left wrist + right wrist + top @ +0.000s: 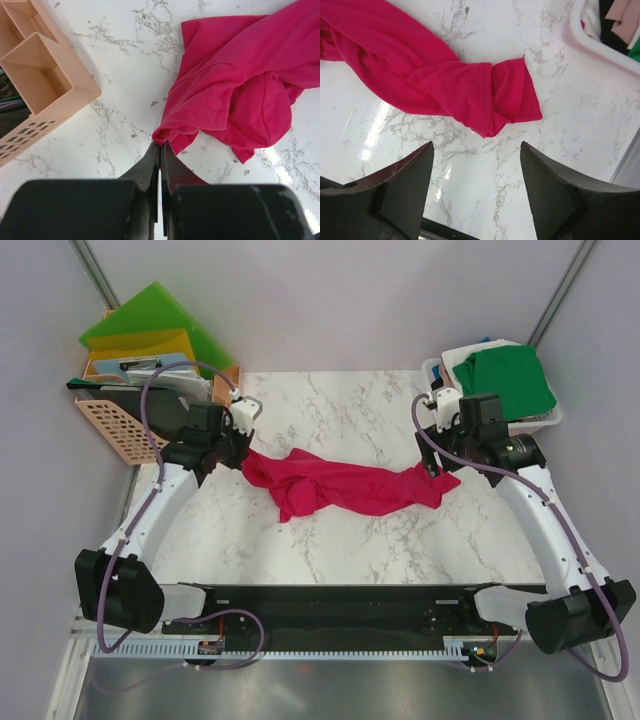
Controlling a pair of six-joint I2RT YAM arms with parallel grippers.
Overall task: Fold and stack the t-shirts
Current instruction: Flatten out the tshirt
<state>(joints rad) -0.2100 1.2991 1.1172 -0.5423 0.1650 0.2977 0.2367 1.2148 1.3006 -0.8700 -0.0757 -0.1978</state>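
The pink t-shirt point(340, 485) lay in a crumpled, twisted strip across the middle of the counter point(330, 550). It ran from the left side to the right side.

The left end effector point(161, 147) was squeezed tight on the shirt's left tip. The cloth bunched to a point right at its fingers.

The right end effector point(476, 147) was open wide. It was over the counter, just beside the shirt's right end, which was rolled into a fat fold. That end lay in front of the two fingers and did not touch them.

A green t-shirt point(510, 380) sat on top of a white basket point(545, 420) at the far right corner. Other t-shirts point(622, 15) showed inside it, pale pink, black and white.

A peach basket point(110, 425) stood at the far left corner, with green and yellow folders point(160, 325) by it.
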